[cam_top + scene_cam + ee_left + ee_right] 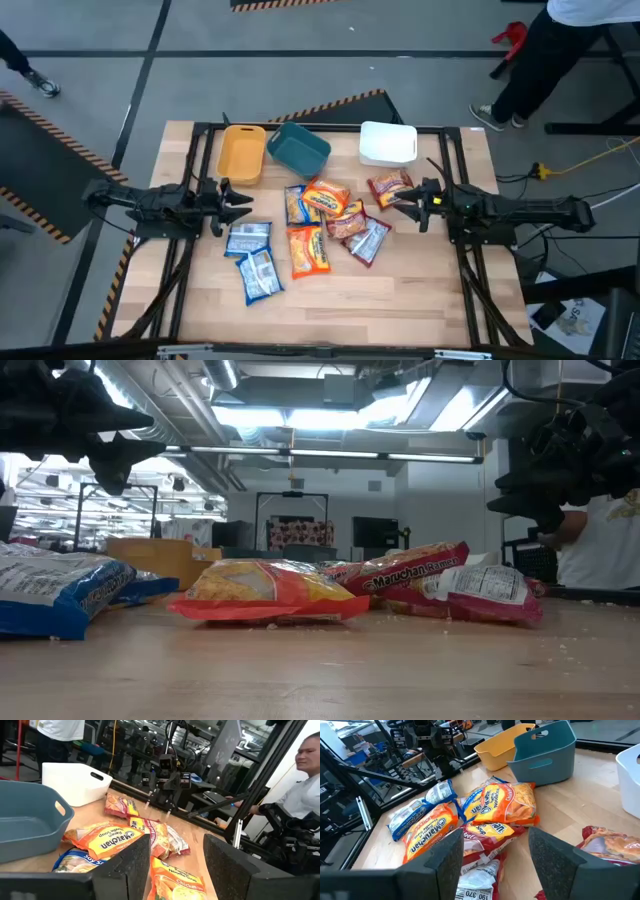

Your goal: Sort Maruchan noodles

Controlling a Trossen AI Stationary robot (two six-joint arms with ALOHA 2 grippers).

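The left gripper [243, 207] hung above the tabletop near its left edge, its fingers [131, 865] apart with nothing between them, aimed inward at the packets. The right gripper [399, 204] hung near the right edge, its fingers [446, 861] likewise apart and empty, just beside a dark red packet [389, 187] that lay alone in front of the white bin [388, 143]. The remaining noodles [316, 215] lay loose around the middle of the tabletop [400, 290]: two blue-white packets [254, 257] toward the left gripper, one touching the other; an orange packet [309, 250] beside them; an orange packet [326, 198] overlapping a blue-and-orange one [296, 204] closer to the bins; and two red packets [358, 233] piled toward the right gripper, one showing its white printed back. Three bins stood in a row along the far edge, yellow [242, 153] on the left, teal [299, 148] in the middle and tilted askew, white on the right; no packet could be seen in any of them. Beyond the far right corner a person [548, 50] in dark trousers stood on the floor, and the left wrist view showed another person [305, 785] in a white shirt off the table.
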